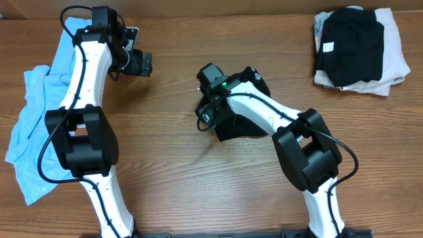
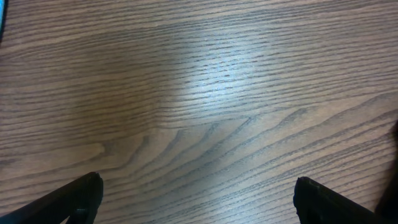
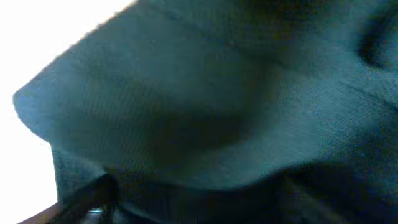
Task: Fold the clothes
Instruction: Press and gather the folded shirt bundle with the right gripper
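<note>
A black garment (image 1: 241, 124) lies bunched at the middle of the wooden table. My right gripper (image 1: 207, 114) is at its left edge. In the right wrist view dark cloth (image 3: 205, 106) fills the frame right up against the camera and hides the jaws. A light blue garment (image 1: 33, 119) lies crumpled at the left edge, partly under my left arm. My left gripper (image 1: 140, 64) is open and empty to the right of the blue garment. It hangs over bare wood in the left wrist view (image 2: 196, 196).
A stack of folded clothes (image 1: 357, 46), black on top of pale pieces, sits at the back right corner. Both arm bases stand at the front edge. Bare table (image 1: 198, 192) lies between the arms.
</note>
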Available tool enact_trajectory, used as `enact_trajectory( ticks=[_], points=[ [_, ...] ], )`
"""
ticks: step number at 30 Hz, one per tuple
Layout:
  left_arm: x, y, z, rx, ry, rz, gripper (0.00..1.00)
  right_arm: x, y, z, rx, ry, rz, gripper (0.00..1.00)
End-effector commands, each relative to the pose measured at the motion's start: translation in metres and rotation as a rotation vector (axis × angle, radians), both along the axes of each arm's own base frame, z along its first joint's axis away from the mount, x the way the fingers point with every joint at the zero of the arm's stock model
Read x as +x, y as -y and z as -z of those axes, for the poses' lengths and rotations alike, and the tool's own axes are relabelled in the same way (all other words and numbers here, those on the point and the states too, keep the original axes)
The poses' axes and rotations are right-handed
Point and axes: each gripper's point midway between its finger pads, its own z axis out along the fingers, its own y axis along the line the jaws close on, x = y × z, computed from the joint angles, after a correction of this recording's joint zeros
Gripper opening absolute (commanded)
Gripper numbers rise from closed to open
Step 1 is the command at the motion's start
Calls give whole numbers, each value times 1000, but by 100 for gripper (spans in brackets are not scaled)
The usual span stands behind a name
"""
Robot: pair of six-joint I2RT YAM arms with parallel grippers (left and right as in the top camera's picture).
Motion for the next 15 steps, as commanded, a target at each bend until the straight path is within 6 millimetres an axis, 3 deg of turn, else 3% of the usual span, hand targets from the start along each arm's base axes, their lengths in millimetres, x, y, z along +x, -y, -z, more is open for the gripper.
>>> enact_trajectory(
  ticks=[1,3,9,12,15],
  points=[
    [0,2,4,-8,-6,-7,100,-9,16,25,0,-109,45,67],
    [0,2,4,-8,-7,-7,100,-13,17,25,7,-128,46,46],
    [0,4,4,-19,-8,-7,100,-21,12,25,41,-172,75,4],
    [0,5,4,-28,-9,-4,100,-21,12,21,44,-175,110,4],
    [-1,5,4,-28,-10,-4,100,-19,12,-1,47,-175,130,4]
  ],
)
